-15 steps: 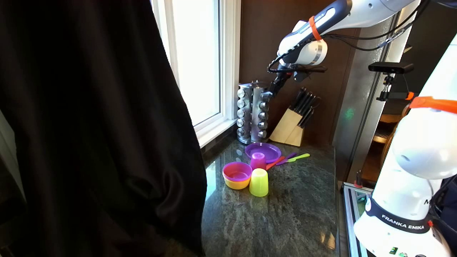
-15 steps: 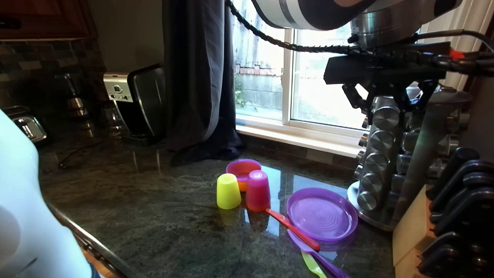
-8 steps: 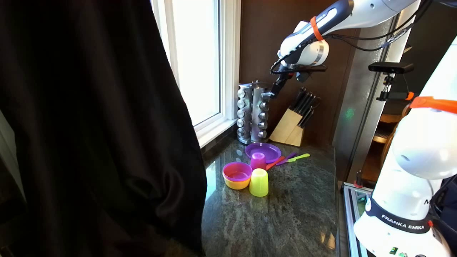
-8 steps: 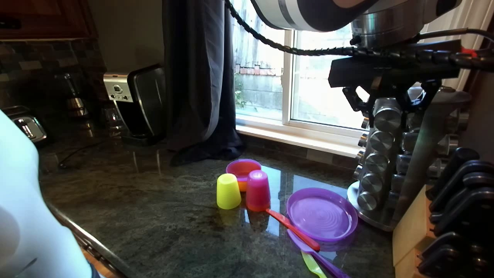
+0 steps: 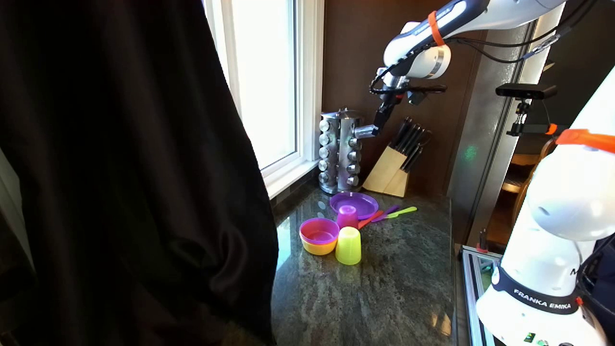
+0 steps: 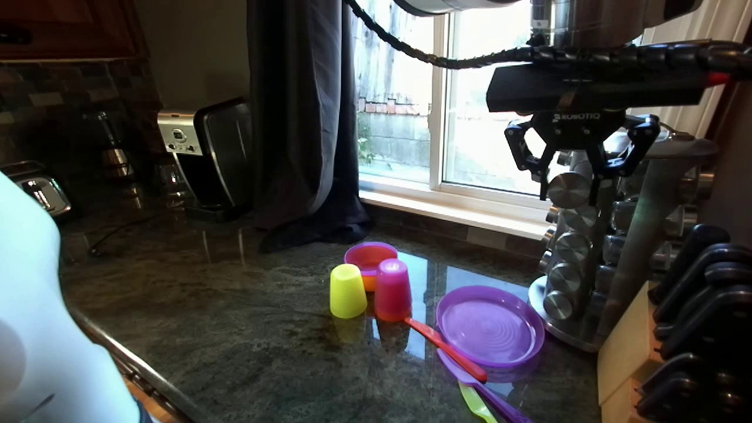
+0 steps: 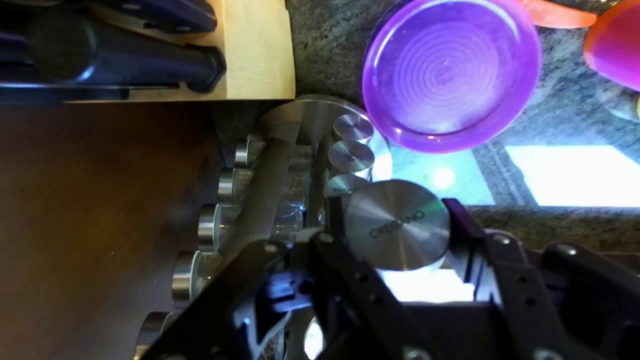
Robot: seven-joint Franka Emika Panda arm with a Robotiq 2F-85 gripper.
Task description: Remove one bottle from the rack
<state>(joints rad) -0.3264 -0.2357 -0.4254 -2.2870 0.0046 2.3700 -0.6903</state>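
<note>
My gripper (image 5: 375, 130) is shut on a bottle (image 5: 365, 131), a small clear jar with a silvery cap. The wrist view shows the cap (image 7: 397, 225), marked OREGANO, between the fingertips (image 7: 456, 220). The bottle lies sideways and juts out from the upper tier of the rack (image 5: 347, 156). I cannot tell whether its inner end is still inside the slot. The rack, a silvery tower with several tiers of jars, stands upright; it also shows in an exterior view (image 6: 637, 247) and the wrist view (image 7: 262, 195). The gripper (image 6: 568, 191) is in front of its upper part.
A wooden knife block (image 5: 386, 170) with black handles stands beside the rack. A purple plate (image 6: 490, 326), plastic knives (image 6: 449, 349), a pink cup (image 6: 392, 291), a yellow-green cup (image 6: 348, 292) and stacked bowls (image 5: 319, 235) lie on the dark counter. The window (image 5: 264, 72) is behind.
My gripper has moved back from the rack, away from the window, with the bottle in it. The bottle now sticks out much further from its tier. The other things have not moved.
</note>
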